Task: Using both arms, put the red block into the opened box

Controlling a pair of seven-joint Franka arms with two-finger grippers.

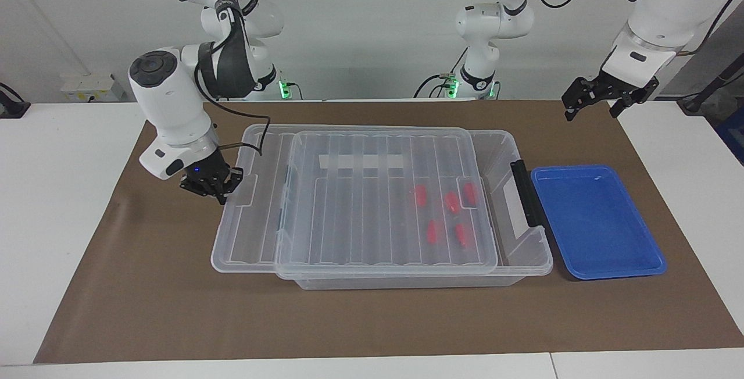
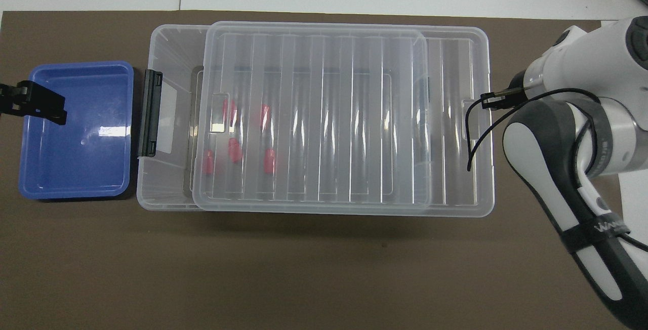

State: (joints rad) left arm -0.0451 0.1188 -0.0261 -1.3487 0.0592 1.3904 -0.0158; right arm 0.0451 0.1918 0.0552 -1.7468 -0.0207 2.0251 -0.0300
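The clear box (image 1: 514, 153) lies lengthwise on the brown mat, its black latch (image 1: 526, 193) at the left arm's end. The ribbed clear lid (image 1: 372, 204) rests on top and covers most of the box, overhanging at the right arm's end. Several red blocks (image 1: 450, 201) lie inside on the floor, blurred pink through the lid (image 2: 324, 117). My right gripper (image 1: 218, 188) is shut on the lid's end tab. My left gripper (image 1: 592, 109) hangs open and empty high above the blue tray.
A shallow blue tray (image 1: 598, 222) sits on the mat against the box's latch end, with nothing in it. A narrow strip of the box (image 2: 167, 117) stays uncovered next to the latch. The right arm's black cable (image 2: 473, 132) drapes over the lid's overhanging end.
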